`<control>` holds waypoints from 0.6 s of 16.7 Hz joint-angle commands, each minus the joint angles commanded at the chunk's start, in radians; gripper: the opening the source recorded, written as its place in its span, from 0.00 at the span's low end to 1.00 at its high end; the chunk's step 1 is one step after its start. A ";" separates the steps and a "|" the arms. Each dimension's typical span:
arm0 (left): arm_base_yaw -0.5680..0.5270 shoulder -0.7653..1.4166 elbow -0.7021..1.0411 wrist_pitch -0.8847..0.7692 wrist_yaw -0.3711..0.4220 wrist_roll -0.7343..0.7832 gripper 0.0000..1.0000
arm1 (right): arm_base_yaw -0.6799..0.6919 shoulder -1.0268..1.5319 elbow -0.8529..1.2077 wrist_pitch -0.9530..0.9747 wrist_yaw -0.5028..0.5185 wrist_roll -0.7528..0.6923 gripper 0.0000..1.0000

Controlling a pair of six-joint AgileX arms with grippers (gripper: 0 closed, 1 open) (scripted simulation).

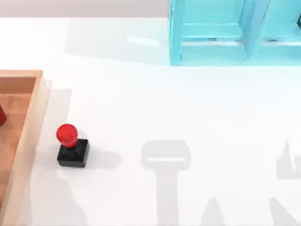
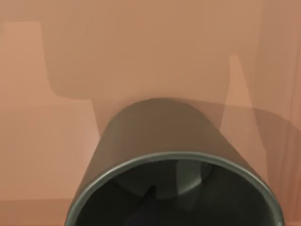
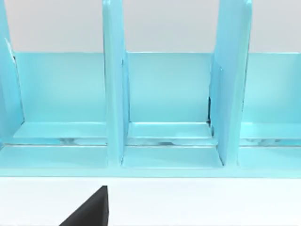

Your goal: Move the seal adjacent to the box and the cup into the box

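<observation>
The seal (image 1: 71,146), a red knob on a black square block, stands upright on the white table a short way to the right of the box's right wall (image 1: 29,136). The dark olive-grey cup (image 2: 164,141) sits over the box's brown wooden floor (image 2: 141,56). My left wrist camera looks into its open mouth from close above, so my left gripper is right at the cup. My right arm is parked facing the light-blue frame, with a black part of its gripper (image 3: 89,212) at the view's edge.
A light-blue shelf-like frame (image 1: 211,52) with upright dividers (image 3: 113,94) stands at the back right of the table. A small red thing (image 1: 1,115) shows inside the box at the left edge. Arm shadows lie on the table's front half.
</observation>
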 joint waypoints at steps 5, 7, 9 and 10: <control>0.000 0.000 0.000 0.000 0.000 0.000 1.00 | 0.000 0.000 0.000 0.000 0.000 0.000 1.00; 0.000 0.000 0.000 0.000 0.000 0.000 1.00 | 0.000 0.000 0.000 0.000 0.000 0.000 1.00; -0.001 -0.001 0.000 0.000 0.000 0.000 1.00 | 0.000 0.000 0.000 0.000 0.000 0.000 1.00; -0.002 -0.002 0.003 -0.001 -0.001 -0.001 1.00 | 0.000 0.000 0.000 0.000 0.000 0.000 1.00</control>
